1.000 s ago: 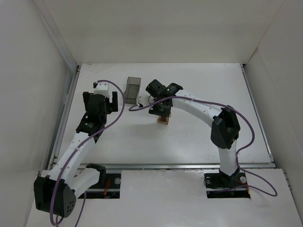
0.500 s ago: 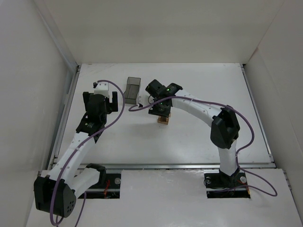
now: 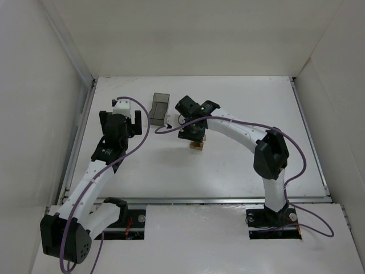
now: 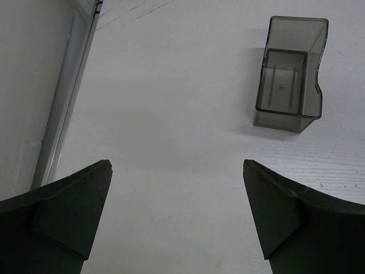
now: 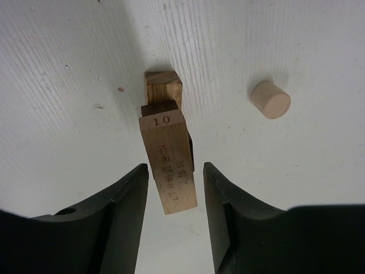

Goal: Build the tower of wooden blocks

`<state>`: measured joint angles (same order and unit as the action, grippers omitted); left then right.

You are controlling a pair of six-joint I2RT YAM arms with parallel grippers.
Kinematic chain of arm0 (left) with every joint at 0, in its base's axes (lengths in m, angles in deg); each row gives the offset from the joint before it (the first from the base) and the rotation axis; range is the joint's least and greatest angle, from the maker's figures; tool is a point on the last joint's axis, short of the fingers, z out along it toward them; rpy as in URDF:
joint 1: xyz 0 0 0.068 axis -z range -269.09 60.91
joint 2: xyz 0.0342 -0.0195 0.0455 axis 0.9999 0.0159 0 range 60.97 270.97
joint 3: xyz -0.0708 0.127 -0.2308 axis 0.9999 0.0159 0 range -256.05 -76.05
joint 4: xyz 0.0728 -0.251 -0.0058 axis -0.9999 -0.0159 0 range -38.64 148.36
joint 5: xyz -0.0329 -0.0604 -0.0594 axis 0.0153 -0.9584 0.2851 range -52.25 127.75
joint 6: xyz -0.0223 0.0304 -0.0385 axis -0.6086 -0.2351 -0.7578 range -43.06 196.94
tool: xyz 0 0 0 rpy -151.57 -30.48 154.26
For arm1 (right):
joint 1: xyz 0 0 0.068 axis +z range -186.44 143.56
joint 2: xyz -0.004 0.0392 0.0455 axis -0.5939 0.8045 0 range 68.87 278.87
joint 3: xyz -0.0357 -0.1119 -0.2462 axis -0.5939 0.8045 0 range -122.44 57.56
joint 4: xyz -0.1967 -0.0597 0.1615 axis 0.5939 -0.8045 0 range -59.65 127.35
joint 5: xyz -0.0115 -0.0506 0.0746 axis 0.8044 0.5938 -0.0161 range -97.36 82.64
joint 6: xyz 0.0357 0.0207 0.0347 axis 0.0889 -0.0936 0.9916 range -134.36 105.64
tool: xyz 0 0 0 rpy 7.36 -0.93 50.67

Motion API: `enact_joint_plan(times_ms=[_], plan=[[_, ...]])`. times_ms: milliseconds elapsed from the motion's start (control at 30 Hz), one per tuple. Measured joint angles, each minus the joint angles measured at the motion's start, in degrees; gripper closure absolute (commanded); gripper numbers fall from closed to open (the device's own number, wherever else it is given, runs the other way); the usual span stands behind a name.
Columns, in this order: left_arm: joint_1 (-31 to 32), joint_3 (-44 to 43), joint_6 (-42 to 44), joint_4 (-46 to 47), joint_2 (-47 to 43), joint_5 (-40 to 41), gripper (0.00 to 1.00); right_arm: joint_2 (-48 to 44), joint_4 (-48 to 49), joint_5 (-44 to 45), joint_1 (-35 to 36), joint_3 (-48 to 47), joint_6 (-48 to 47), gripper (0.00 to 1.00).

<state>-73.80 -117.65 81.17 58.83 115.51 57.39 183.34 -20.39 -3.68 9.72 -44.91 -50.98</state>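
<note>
The wood block tower (image 3: 197,145) stands mid-table, a short stack of light-tan blocks. In the right wrist view its top block (image 5: 169,162), stamped "10" with printed characters, lies across a darker block and a lower block (image 5: 163,85). My right gripper (image 5: 177,168) straddles the top block's near end, open, with a thin gap showing on each side. From above, the right gripper (image 3: 193,132) sits right over the tower and hides most of it. My left gripper (image 4: 177,171) hangs open over bare table, left of the tower (image 3: 126,123).
A dark translucent grey bin (image 3: 160,108) stands behind and left of the tower, also in the left wrist view (image 4: 291,74), nothing inside. A small tan wooden cylinder (image 5: 270,99) lies near the tower. White walls enclose the table on three sides.
My right jaws have spread apart and let go of the top block, which stays on the stack. The left arm has not moved.
</note>
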Motion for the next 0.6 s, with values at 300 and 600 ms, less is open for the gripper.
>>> enact_joint_plan(times_ms=[300, 600], plan=[[0.0, 0.0, 0.0, -0.4, 0.0, 0.0, 0.01, -6.9, 10.0, 0.6, -1.3, -1.6, 8.8, 0.31], [0.0, 0.8, 0.0, -0.6, 0.0, 0.0, 0.01, -18.9, 27.5, 10.1, -12.1, -1.4, 38.5, 0.00]])
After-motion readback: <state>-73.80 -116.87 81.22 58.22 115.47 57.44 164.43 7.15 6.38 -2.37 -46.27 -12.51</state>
